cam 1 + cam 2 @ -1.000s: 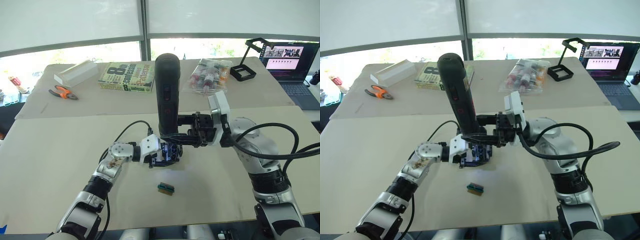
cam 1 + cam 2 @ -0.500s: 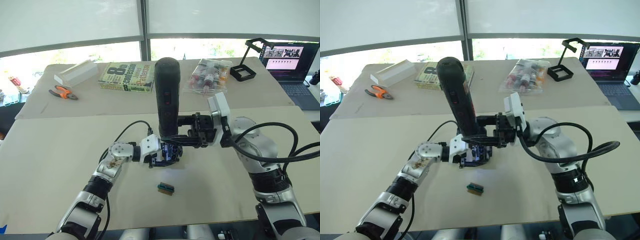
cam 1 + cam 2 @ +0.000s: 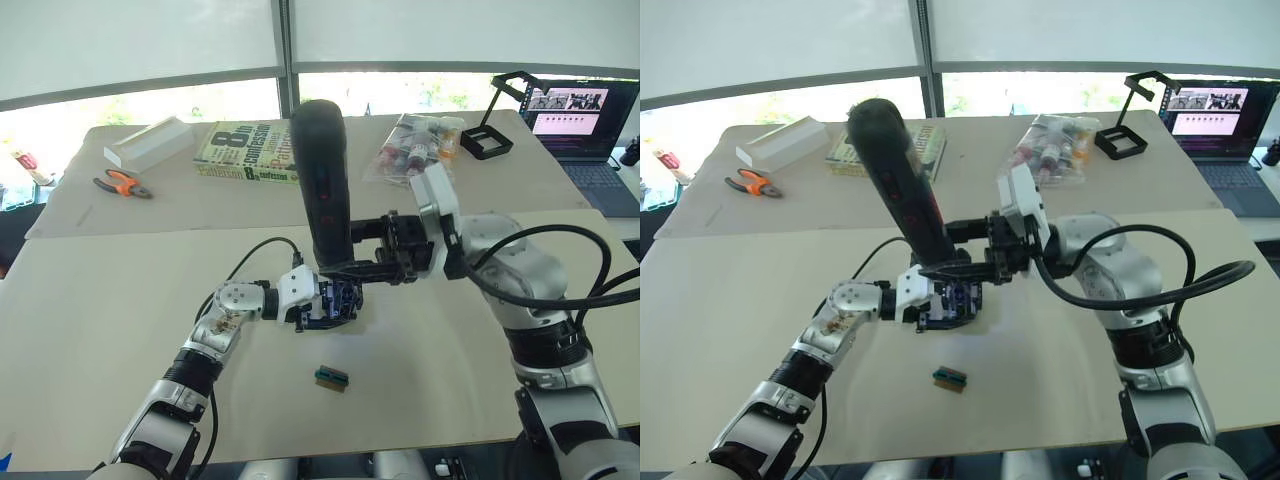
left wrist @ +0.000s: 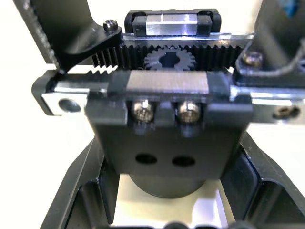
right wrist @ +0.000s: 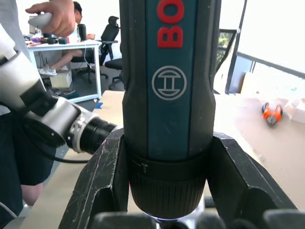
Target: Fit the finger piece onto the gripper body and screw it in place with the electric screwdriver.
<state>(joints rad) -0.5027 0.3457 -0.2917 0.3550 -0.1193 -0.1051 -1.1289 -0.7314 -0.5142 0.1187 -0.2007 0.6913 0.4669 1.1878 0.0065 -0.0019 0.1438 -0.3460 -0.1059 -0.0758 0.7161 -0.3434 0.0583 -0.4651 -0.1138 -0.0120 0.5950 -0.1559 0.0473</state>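
Right tool (image 3: 362, 270) clamps the electric screwdriver (image 3: 322, 185), tilted above the gripper body (image 3: 333, 303), which the left tool (image 3: 322, 306) holds on the counter (image 3: 100, 300). Risk: tilt makes the bit slip off the screw.

My beige bench (image 3: 90, 330) stretches ahead; at twelve o'clock, bright windows (image 3: 150, 100) under white blinds (image 3: 140, 40). At two o'clock, a laptop (image 3: 585, 125) glows.
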